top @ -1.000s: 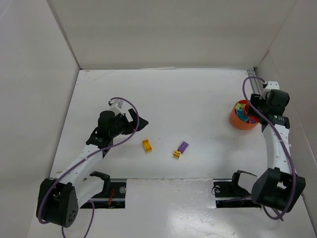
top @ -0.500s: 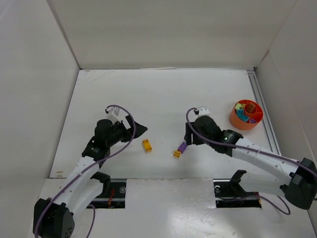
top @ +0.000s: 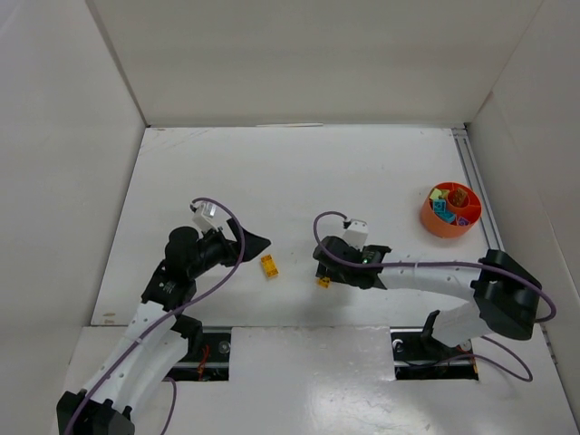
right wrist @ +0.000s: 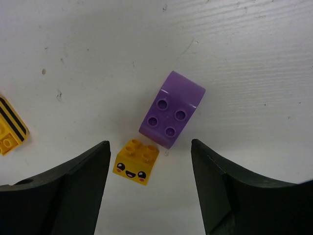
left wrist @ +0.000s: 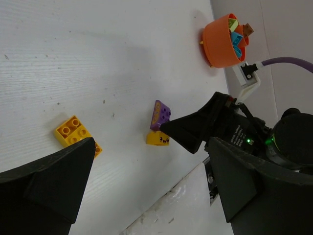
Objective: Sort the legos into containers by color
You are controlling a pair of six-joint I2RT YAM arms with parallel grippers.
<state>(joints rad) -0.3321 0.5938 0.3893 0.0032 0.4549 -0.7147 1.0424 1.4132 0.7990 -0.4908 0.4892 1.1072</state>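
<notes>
Three loose legos lie on the desk (top: 362, 172); the rest sit in the orange bowl (top: 446, 230).

1. Purple brick (right wrist: 171, 108). Sloped, four studs up, flat on the desk near its middle. It lies below the gap of the right fingers (right wrist: 78, 191), which are spread wide to either side, touch nothing and hold nothing.

2. Small yellow brick (right wrist: 136, 162), with a smiling face. It is at the purple brick's near corner, touching or just beside it, and shares the same gap.

3. Yellow striped brick (right wrist: 10, 128). It lies apart from the pair, on the side of the left fingers (left wrist: 49, 181), which are fully spread, empty and raised off the desk.

4. Orange bowl, as above. It stands at the far right of the desk, well apart from all three bricks. Teal, pale green and brown pieces show in its compartments. Where purple belongs cannot be read with certainty.

Handling note (judgement): the step in hand looks like a right-arm pick of the purple brick. With two bricks in the gap, closing here would likely nudge or trap the face brick as well.
- Shift toward the purple brick's far end so it alone lies between the fingers.
- Turn the wrist so the fingers meet its flat sides, not the curved slope.
- Go down close to the desk before closing.
- Check the compartment's colour before release.

The striped brick suits the left arm.
</notes>
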